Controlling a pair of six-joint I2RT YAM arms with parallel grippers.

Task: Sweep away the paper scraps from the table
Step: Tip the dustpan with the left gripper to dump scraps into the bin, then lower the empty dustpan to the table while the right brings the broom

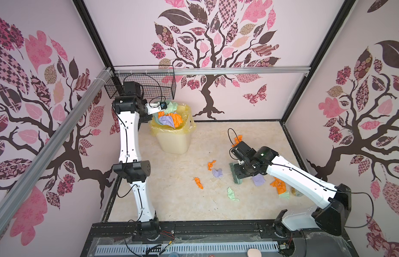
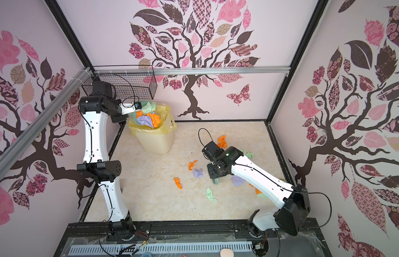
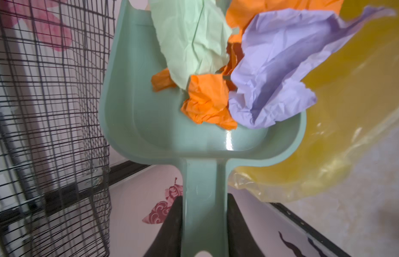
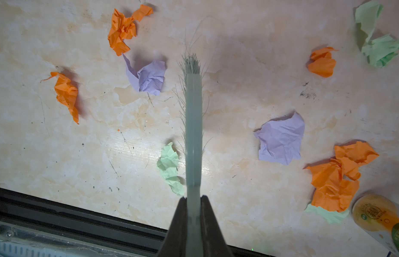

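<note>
While my left gripper (image 3: 205, 224) pinches the flat handle of the dustpan (image 3: 136, 115) between two dark fingers (image 3: 169, 233), closed to a narrow gap that the handle fills, my right gripper (image 4: 194, 211) is clamped fully on the thin handle of the brush (image 4: 193, 124).

The only writing I find is on a bottle (image 4: 381, 222) lying near the table's edge. Its orange and green label carries print too blurred to read.

The paper scraps (image 3: 272, 73) are thin, crumpled sheets with torn edges, in orange, lilac and pale green. Several are heaped at the front of the dustpan, which I hold tilted over the mouth of the bin (image 1: 174, 140), the lilac one hanging out past the rim. The others lie scattered on the table (image 4: 60, 155) on both sides of the brush. Two orange, one lilac and one pale green are on one side. On the other, a larger orange wad lies partly over a green piece just beside the bottle.

The dustpan is smooth, glossy teal plastic with a raised wall. The brush has a matching spine with frayed grey-green bristles splaying out; I cannot tell whether they touch the surface. The bin is cream plastic, lined with a filmy yellow liner (image 3: 350, 111). The table is beige, cream-marbled and scuffed with dark marks. A black wire basket (image 3: 49, 111) hangs beside the dustpan.
</note>
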